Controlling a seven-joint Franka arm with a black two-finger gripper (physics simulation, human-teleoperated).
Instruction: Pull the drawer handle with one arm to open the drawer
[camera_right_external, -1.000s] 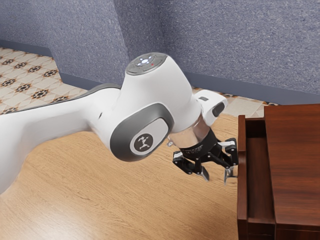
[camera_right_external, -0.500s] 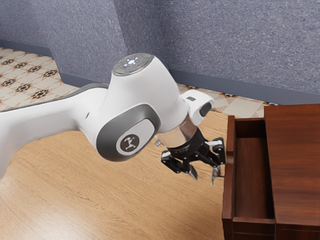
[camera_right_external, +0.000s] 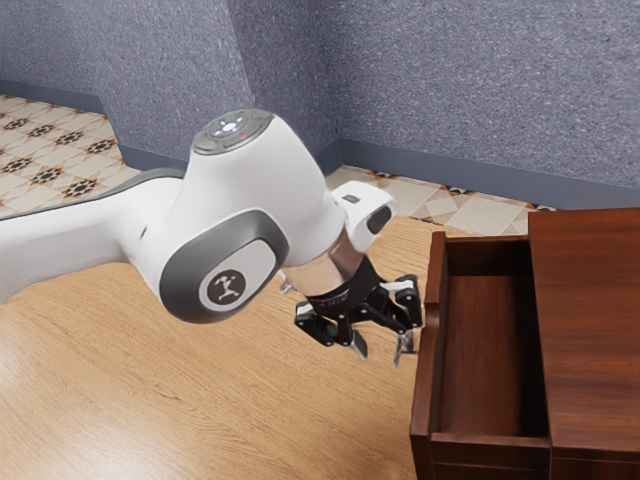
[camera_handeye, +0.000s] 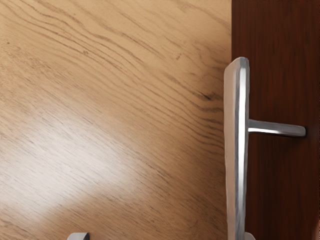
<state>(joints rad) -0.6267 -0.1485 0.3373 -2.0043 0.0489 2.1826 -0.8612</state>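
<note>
Metal gleams in the wrist view: the handle (camera_handeye: 236, 150), a silver bar on a post off the drawer (camera_handeye: 280, 50) face. The exterior view shows that drawer standing well out of the cabinet (camera_right_external: 590, 320). The arm (camera_right_external: 250, 220) reaches in low, gripper (camera_right_external: 380, 349) just beside the drawer's face, fingers apart and unclamped. Bare wooden tabletop (camera_right_external: 150, 400) lies open toward the exterior view's left.

The arm (camera_right_external: 240, 225) is fat and white, with smooth grey patches and a little round white mark (camera_right_external: 222, 287). A shiny silver ring (camera_right_external: 322, 272) joins it to the black gripper (camera_right_external: 380, 351), which has silver fingertips (camera_right_external: 359, 347).
</note>
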